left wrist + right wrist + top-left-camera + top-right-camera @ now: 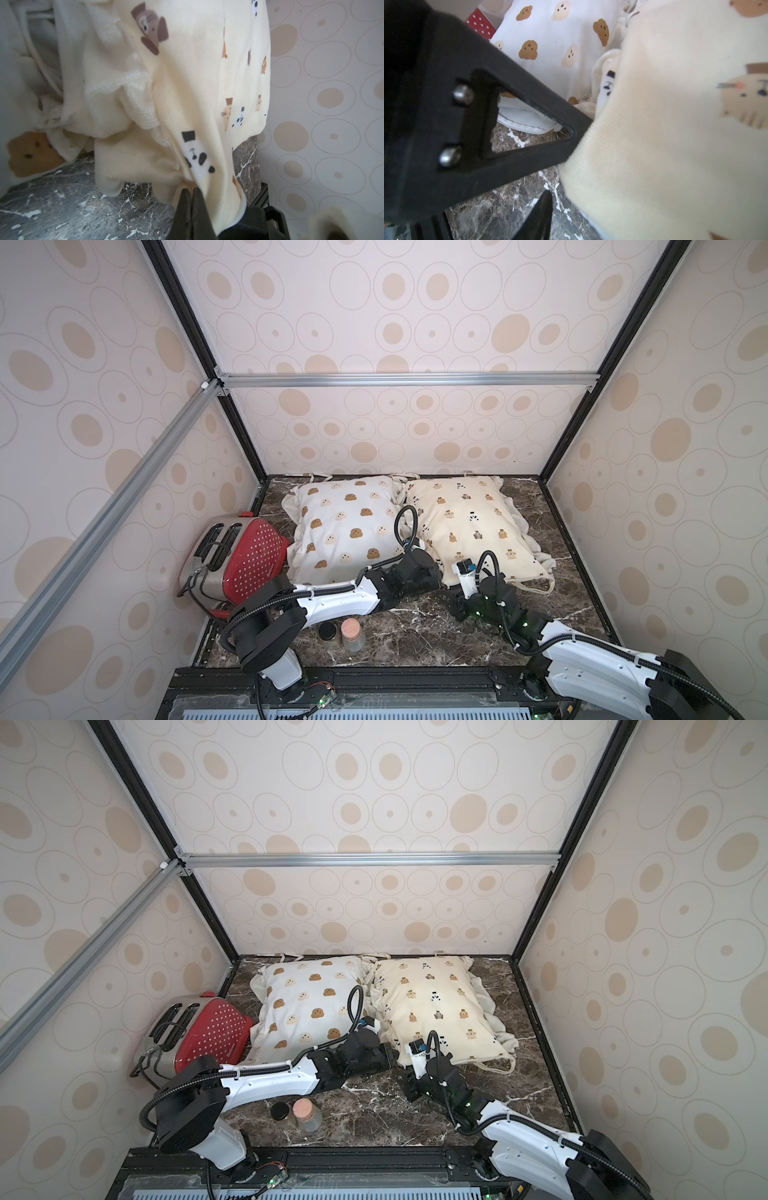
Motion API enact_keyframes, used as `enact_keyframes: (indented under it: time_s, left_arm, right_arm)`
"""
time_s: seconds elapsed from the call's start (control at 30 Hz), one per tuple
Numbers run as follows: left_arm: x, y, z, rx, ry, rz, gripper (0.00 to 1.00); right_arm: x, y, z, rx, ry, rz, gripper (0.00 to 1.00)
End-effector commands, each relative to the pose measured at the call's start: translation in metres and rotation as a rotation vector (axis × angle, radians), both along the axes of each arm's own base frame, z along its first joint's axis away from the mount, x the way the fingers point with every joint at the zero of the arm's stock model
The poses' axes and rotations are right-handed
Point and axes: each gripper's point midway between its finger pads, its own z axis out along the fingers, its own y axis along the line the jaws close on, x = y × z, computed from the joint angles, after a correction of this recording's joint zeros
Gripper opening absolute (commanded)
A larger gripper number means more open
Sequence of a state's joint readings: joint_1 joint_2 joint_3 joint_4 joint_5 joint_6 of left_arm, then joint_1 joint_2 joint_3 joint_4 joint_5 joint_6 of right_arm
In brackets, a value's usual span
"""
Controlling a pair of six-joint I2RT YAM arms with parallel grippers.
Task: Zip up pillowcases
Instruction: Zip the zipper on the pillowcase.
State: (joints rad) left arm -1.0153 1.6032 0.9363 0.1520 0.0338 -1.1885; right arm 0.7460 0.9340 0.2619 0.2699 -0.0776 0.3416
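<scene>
we show the left gripper (190,188) pinched shut on a corner of the cream-yellow pillowcase (197,83); the right gripper (564,163) stands jaws apart against its edge.

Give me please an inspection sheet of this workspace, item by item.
Surface: dark marble-patterned tabletop, white veins.
Job's things: white ruffled pillowcase with brown and cream faces and cream-yellow bear-print pillowcase, side by side at the back; no zip seen.
Clutter: red white-dotted metal toaster beside the white pillowcase; black-lidded small jar and pink-topped small jar near the front.
Grippers: left hand shut on the cream-yellow pillowcase's edge; right hand open at the same pillowcase.
Cables: black corrugated hoses loop above both wrists.
Surroundings: oval-patterned wallpaper walls, aluminium frame bars.
</scene>
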Motion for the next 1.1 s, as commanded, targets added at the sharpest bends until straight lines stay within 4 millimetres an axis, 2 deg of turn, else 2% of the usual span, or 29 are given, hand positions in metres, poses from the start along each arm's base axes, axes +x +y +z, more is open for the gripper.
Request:
enact_keyframes:
  time_s: [0.0,0.23,0.6,1.07]
  left_arm:
    - [0.004,-0.01,0.021,-0.036,-0.029,-0.02,0.0]
    - [0.004,-0.011,0.021,-0.036,-0.028,-0.022,0.0]
    - [0.004,-0.01,0.02,-0.031,-0.028,-0.02,0.0]
    - [0.003,-0.011,0.024,-0.044,-0.032,-0.028,0.0]
  right_arm:
    - [0.004,0.001,0.004,0.01,-0.046,-0.005,0.39]
    - [0.008,-0.002,0.004,-0.001,-0.065,-0.025,0.35]
    - [0.0,-0.008,0.014,0.052,-0.097,-0.027,0.35]
    - [0.004,-0.01,0.013,0.031,-0.092,-0.052,0.22]
